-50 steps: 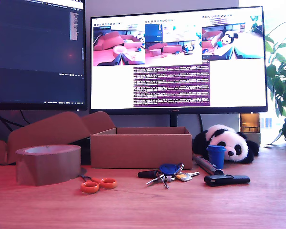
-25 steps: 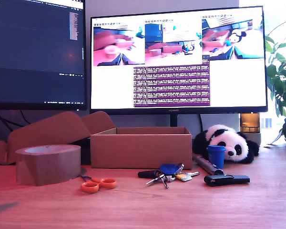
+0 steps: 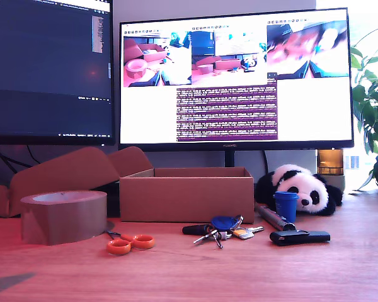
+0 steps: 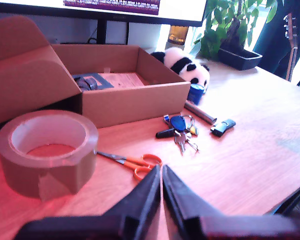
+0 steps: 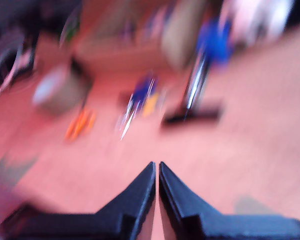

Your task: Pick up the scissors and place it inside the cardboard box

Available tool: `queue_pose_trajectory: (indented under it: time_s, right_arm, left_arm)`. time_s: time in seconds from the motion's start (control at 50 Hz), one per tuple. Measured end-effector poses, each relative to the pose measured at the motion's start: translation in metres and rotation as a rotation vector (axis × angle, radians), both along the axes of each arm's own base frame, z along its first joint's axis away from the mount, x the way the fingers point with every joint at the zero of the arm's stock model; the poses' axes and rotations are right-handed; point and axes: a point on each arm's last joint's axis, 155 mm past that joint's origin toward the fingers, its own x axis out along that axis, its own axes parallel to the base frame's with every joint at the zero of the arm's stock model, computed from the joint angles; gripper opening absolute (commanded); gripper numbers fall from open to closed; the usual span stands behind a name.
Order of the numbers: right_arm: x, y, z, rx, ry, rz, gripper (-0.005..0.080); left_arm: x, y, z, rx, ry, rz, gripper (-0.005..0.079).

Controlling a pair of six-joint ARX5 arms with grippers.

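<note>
The scissors (image 3: 131, 243), with orange ring handles, lie flat on the wooden desk to the right of the tape roll. In the first wrist view the scissors (image 4: 135, 162) are just beyond my first gripper (image 4: 161, 170), which is shut, empty and apart from them. The cardboard box (image 3: 186, 196) stands open-topped behind them; the first wrist view shows the box wall (image 4: 140, 102) and a raised flap. The second wrist view is motion-blurred: my second gripper (image 5: 156, 167) is shut and empty, with the scissors (image 5: 80, 124) an orange smear well ahead. Neither gripper shows in the exterior view.
A roll of brown tape (image 3: 63, 216) sits at the exterior view's left beside the scissors. Keys with a blue fob (image 3: 220, 228) lie in front of the box; a black object (image 3: 299, 236), a metal tube (image 3: 274, 217), a blue cup (image 3: 285, 206) and a toy panda (image 3: 299, 187) lie to the box's right. Monitors stand behind.
Nothing on the desk has moved. A shadow has appeared and grown at the exterior view's lower left corner.
</note>
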Motion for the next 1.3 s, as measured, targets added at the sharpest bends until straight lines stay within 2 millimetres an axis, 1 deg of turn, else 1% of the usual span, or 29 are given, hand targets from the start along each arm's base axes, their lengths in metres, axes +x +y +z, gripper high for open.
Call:
queue_pose_trajectory:
  time_s: [0.12,0.22,0.34,0.42,0.52,0.66,0.88,0.98,1.04,1.2,1.22,1.3]
  right_arm:
    - [-0.012,0.013,-0.007,-0.025,0.078,0.07,-0.0012]
    - [-0.017,0.025,0.004,-0.043,0.099,0.131,-0.0012]
    - [-0.017,0.042,0.024,-0.076,0.096,0.207,-0.0012]
    - [-0.014,0.053,0.032,-0.104,0.109,0.252,-0.0012]
    - [-0.01,0.068,0.037,-0.151,0.125,0.31,-0.0012]
    - [0.002,0.085,0.036,-0.228,0.179,0.37,-0.0012]
    - [0.028,0.106,0.043,-0.294,0.302,0.384,-0.0012]
    - [0.035,0.114,0.042,-0.344,0.35,0.409,-0.0011]
    - [0.036,0.12,0.04,-0.374,0.385,0.431,0.0023]
    - [0.036,0.134,0.031,-0.447,0.504,0.469,0.0255]
    - [0.036,0.135,0.029,-0.455,0.518,0.472,0.0275]
    - [0.036,0.139,0.023,-0.485,0.57,0.483,0.0313]
  left_arm:
    - [-0.001,0.006,-0.019,0.069,0.045,0.018,-0.0023]
    - [-0.001,0.011,-0.026,0.097,0.056,0.036,-0.0023]
    - [0.002,0.013,-0.024,0.101,0.043,0.054,-0.0023]
    - [0.003,0.013,-0.022,0.098,0.037,0.053,-0.0023]
    - [0.0,0.009,-0.022,0.093,0.042,0.03,-0.0023]
    - [-0.003,0.007,-0.025,0.097,0.053,0.01,-0.0023]
    - [-0.004,0.007,-0.026,0.099,0.054,0.006,-0.0023]
    - [-0.004,0.007,-0.026,0.099,0.054,0.006,-0.0023]
    - [-0.004,0.007,-0.026,0.099,0.054,0.006,-0.0023]
    - [-0.003,0.008,-0.026,0.101,0.053,0.012,-0.0023]
    - [-0.003,0.008,-0.026,0.101,0.053,0.013,-0.0023]
    - [-0.003,0.008,-0.026,0.101,0.053,0.013,-0.0023]
